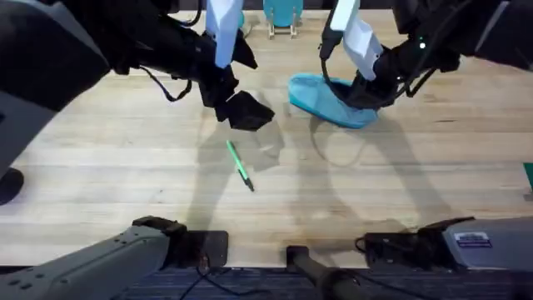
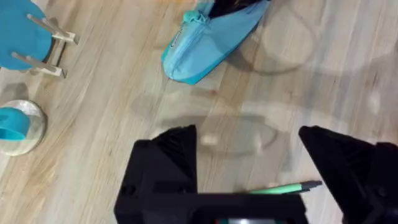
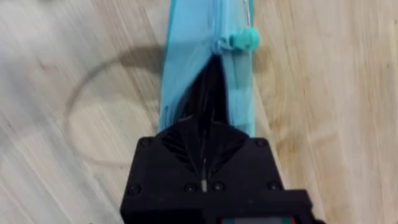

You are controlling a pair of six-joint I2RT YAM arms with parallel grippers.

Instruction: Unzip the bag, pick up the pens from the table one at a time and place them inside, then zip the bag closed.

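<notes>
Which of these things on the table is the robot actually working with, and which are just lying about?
In the job:
- the teal bag, with the right gripper's shut fingers in its opening
- the green pen, below the open left gripper

Just lying about:
- a blue thing on a wooden stand
- a small teal cup on a round base

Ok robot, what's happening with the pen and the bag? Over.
Left tool open above green pen. Right tool shut, fingertips in bag opening, zipper partly open. Nothing in the way.

Teal bag (image 1: 326, 100) unzipped, lying flat – green pen (image 1: 240, 165) on table (image 1: 125, 158).
</notes>
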